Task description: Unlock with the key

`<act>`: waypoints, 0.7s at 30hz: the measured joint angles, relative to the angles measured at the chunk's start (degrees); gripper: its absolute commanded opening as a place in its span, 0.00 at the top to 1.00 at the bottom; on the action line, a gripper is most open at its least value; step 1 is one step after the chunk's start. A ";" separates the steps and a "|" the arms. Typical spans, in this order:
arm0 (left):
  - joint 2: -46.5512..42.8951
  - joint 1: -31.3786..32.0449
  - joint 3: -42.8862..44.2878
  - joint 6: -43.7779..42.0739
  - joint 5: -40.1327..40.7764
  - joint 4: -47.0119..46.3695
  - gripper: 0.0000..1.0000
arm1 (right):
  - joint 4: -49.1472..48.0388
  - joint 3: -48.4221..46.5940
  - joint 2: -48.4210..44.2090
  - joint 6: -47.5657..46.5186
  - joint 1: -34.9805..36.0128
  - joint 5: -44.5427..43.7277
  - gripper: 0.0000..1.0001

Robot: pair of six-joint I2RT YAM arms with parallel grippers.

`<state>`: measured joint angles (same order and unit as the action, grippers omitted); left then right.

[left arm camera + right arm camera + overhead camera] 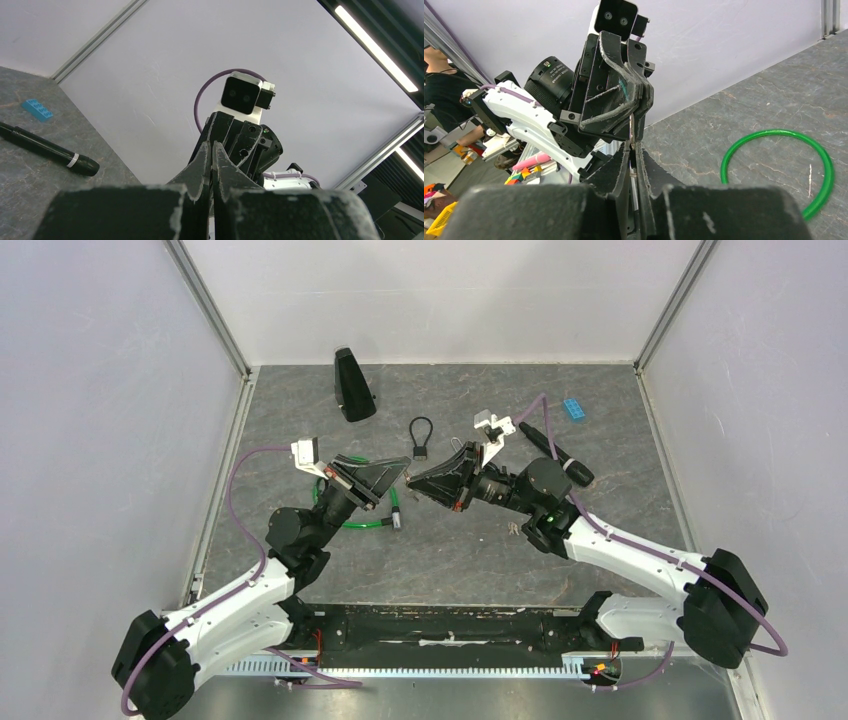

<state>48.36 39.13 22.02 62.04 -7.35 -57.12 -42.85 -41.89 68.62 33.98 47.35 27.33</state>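
Observation:
The padlock (421,451), small and dark with a black cable loop, lies on the table behind the two grippers. My left gripper (398,476) and right gripper (413,481) point at each other, tip to tip, above the table. In the right wrist view a thin silver key (632,131) stands edge-on between my right fingers (650,172). It reaches up into the closed tips of the left gripper (636,107). In the left wrist view my left gripper (212,146) shows closed jaws, and the key is hidden there.
A green ring (352,523) lies under the left gripper and also shows in the right wrist view (776,167). A small grey metal piece (396,510) lies beside it. A black marker (555,451), a blue brick (575,408) and a black wedge (352,386) lie farther back.

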 measured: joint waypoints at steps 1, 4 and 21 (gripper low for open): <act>-0.04 0.00 0.00 0.00 -0.02 0.00 0.98 | 0.00 0.04 -0.04 0.04 0.00 0.00 0.98; -0.11 0.00 0.00 0.00 -0.02 0.02 0.98 | -0.07 0.04 -0.04 0.17 0.00 -0.02 1.00; -11.85 0.17 7.10 -6.78 10.93 37.18 0.52 | 2.82 2.21 -1.40 -0.37 -2.89 0.90 1.00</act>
<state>36.51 39.31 29.12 55.27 3.57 -19.94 -40.03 -39.68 67.22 33.61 44.47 28.23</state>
